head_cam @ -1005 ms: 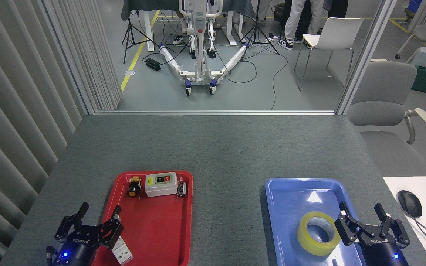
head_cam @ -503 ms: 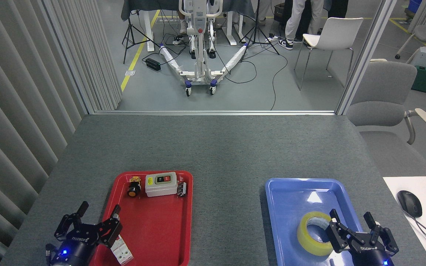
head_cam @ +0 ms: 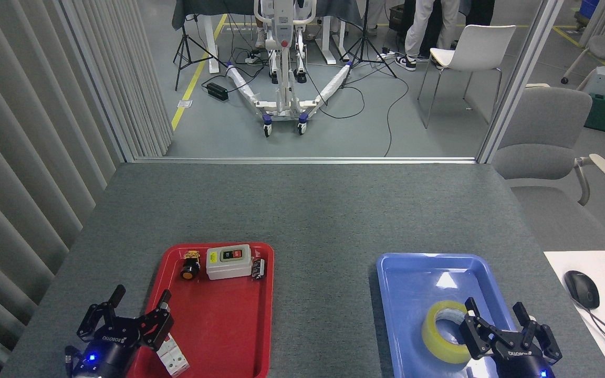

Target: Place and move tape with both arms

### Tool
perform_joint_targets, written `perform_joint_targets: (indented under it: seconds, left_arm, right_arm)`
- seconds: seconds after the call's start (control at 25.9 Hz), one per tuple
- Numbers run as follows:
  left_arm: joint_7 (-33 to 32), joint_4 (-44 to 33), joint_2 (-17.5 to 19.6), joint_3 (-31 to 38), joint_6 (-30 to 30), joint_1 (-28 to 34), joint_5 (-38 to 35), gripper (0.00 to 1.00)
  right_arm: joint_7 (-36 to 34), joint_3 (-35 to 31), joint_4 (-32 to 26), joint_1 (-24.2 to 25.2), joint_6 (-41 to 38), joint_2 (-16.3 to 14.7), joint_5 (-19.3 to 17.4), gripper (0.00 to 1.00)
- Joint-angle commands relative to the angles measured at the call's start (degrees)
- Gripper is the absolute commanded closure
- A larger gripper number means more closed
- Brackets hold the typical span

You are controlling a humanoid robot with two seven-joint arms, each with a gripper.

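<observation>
Right gripper [head_cam: 496, 310] hovering with fingers spread apart over the blue tray [head_cam: 413, 273], just at 3 o'clock of the tape [head_cam: 441, 344], left finger overlapping the roll's rim; contact unclear. Tape lying flat in the tray's near half, core hole facing up. Left gripper [head_cam: 139, 302] also gaping wide, empty, sitting at 9 o'clock of the red tray [head_cam: 229, 336], one finger reaching over its edge. White switch box [head_cam: 228, 262] and black-and-yellow push button [head_cam: 189, 265] resting at 12 o'clock inside the red tray, a white block [head_cam: 174, 359] lying at 7 o'clock.
</observation>
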Motion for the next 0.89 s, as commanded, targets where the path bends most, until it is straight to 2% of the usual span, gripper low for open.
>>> perform_joint_targets:
  seconds: [0.0,0.19,0.85]
  left_arm:
    - [0.01,-0.05,0.08,0.02,-0.01,0.00,0.00,0.01]
    - [0.01,-0.32,-0.01,-0.07,-0.10,-0.09,0.00,0.01]
    - [-0.08,-0.49,-0.01,-0.07,-0.27,-0.09,0.00,0.01]
  right_arm:
    - [-0.42,0.75,0.15,-0.34,0.09,0.05,0.63,0.01]
    - [-0.42,0.84,0.24,-0.42,0.17,1.11,1.95,0.01]
    - [-0.42,0.84,0.32,-0.42,-0.09,1.81,4.06,0.01]
